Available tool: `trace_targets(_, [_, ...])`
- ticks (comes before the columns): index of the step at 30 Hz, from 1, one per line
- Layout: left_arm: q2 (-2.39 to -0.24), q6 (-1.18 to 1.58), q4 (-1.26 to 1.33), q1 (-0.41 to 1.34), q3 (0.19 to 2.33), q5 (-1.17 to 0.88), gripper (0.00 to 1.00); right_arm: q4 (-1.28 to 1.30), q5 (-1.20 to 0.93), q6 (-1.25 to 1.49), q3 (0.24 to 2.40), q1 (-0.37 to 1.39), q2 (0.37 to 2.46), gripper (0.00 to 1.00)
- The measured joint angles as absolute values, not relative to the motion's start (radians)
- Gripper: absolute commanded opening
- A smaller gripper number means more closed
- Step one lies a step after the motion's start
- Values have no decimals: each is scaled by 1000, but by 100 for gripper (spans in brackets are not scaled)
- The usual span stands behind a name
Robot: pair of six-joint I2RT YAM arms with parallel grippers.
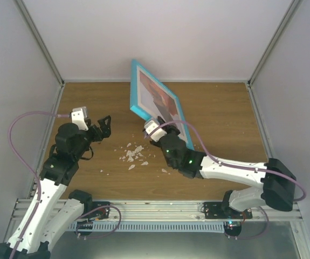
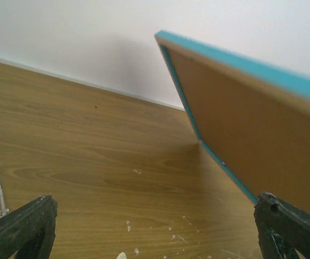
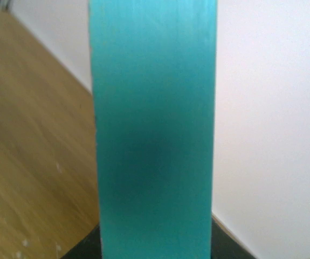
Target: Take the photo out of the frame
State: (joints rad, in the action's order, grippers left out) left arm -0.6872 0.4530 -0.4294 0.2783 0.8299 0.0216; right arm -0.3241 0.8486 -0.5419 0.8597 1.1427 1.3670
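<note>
The turquoise frame (image 1: 157, 102) is lifted and tilted on edge over the middle of the table. Its face is turned up to the top camera, and an orange-red and brown picture (image 1: 156, 96) with a pale border shows inside it, too blurred to make out. My right gripper (image 1: 158, 128) is shut on the frame's near edge. In the right wrist view the turquoise edge (image 3: 153, 140) fills the space between the jaws. The left wrist view shows the frame's back (image 2: 252, 135), brown fibreboard with a pale rim. My left gripper (image 1: 104, 127) is open and empty, left of the frame.
White crumbs (image 1: 134, 154) lie scattered on the wooden table (image 1: 225, 118) below the frame. A small metal pin-like thing (image 2: 1, 197) lies near my left finger (image 2: 25, 229). White walls enclose the table at the back and on both sides.
</note>
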Motion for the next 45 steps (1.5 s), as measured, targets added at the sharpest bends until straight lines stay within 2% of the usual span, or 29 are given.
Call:
trace_targets(9, [-651,506,-407,278,750,16,99,-398,664,-180,813,1016,1193,1])
trace_targets(22, [-672,596,-341,278,662,-108,99,-433,608,595,512,811,936,1])
trace_targets(37, [-685,650,-295,278,604,-177,99,-467,598,1404,282,740,972,1])
trace_targets(43, [-688,674,-288,278,565,-204,99,-519,573,1586,241,739,1053,10])
trace_targets(45, [-692,680,-287,278,561,-207,99,-526,560,1618,241,739,1075,17])
